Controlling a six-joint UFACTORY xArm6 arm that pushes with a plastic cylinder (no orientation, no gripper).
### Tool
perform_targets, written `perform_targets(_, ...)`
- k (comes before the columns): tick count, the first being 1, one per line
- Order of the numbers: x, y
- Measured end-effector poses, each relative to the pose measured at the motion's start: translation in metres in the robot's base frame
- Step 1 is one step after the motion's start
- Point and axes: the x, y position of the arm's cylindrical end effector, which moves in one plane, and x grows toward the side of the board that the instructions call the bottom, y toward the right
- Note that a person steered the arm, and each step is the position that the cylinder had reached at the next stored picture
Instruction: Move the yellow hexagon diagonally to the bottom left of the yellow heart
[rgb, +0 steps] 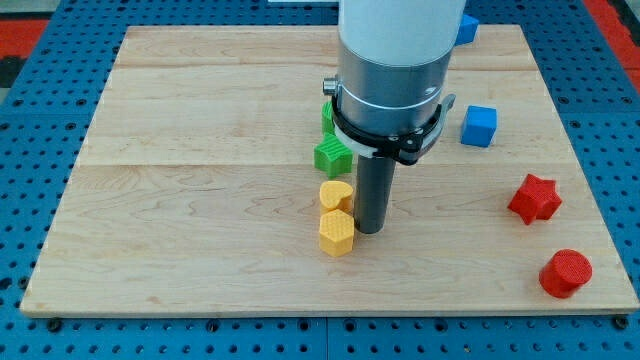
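- Wooden board lies on a blue gridded surface; arm's big grey cylinder comes down from the view's top centre.
- Dark rod drops from the cylinder; my tip sits on the board just beside the yellow hexagon, at its 3 o'clock, touching or nrly so – can't tell which.
- No jaws on this rig, only the rod, so nothing is gripped.
- Yellow hexagon is btwn board centre & bottom edge; it touches the yellow heart, which sits at its 12 o'clock.
- So hexagon is straight below the heart, not off to its 7–8 o'clock.
- Green block, ribbed top, shape unclear, is near the heart at its 12 o'clock; a 2nd green block shows behind it, mostly hidden by the arm.
- Blue cube is at 2 o'clock from the tip, well apart.
- Another blue block peeks out by the cylinder at the view's top.
- Red star is at 3 o'clock from the tip, near the board's rt edge.
- Red cylinder is at the star's 5 o'clock, by the bottom rt corner.
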Motion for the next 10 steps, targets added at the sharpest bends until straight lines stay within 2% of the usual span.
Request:
perform_targets(2,0.009,0.002)
perform_targets(3,0.01,0.035)
perform_targets(4,0.012,0.041)
perform_targets(7,0.002,-0.045)
perform_targets(8,-0.018,-0.045)
perform_targets(9,-0.017,-0.045)
perform_targets(10,0.003,-0.05)
